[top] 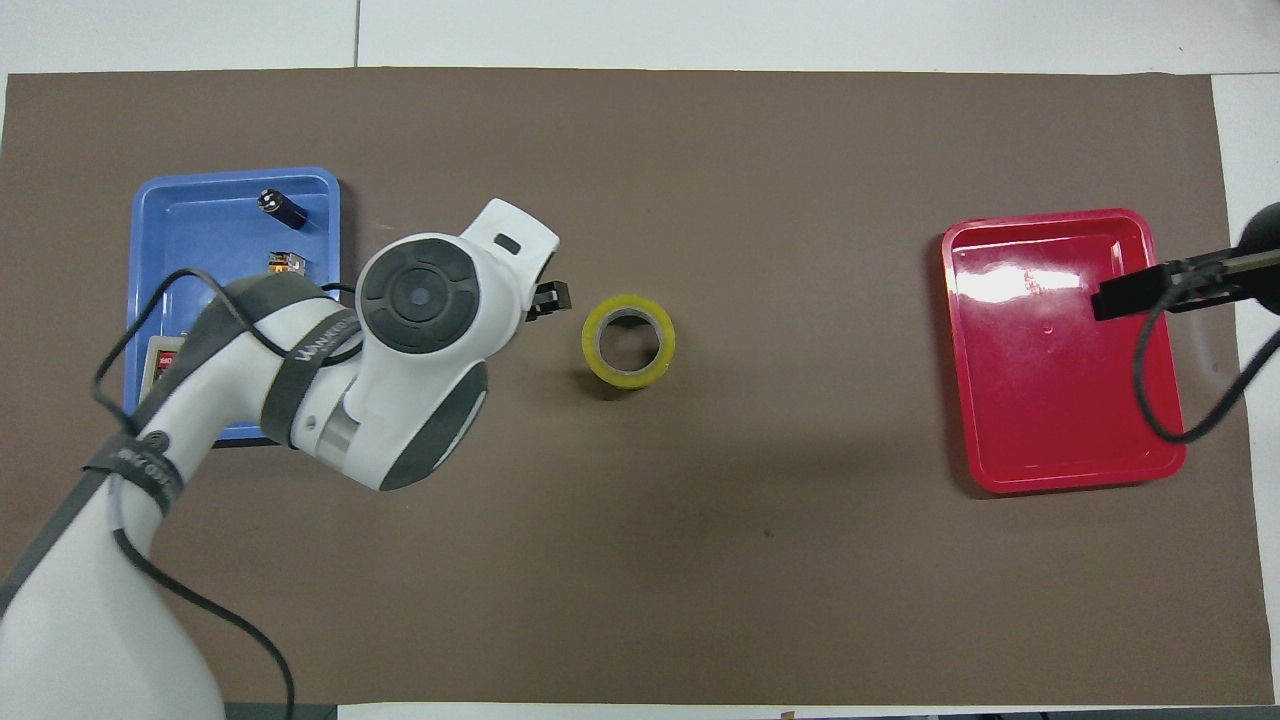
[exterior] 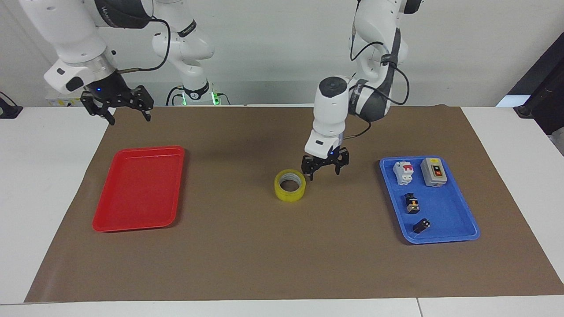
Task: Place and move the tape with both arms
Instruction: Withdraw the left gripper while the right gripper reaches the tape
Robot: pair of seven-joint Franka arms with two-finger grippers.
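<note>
The yellow tape lies flat on the brown mat near the middle of the table, its grey-white core showing; it also shows in the overhead view. My left gripper is open and empty. It hangs a little above the mat, beside the tape toward the left arm's end of the table, clear of the roll. In the overhead view the wrist hides most of it. My right gripper is open and empty, held up in the air over the red tray's outer edge, at the right arm's end of the table.
A red tray lies empty toward the right arm's end. A blue tray toward the left arm's end holds a circuit breaker, a grey switch box and two small black parts.
</note>
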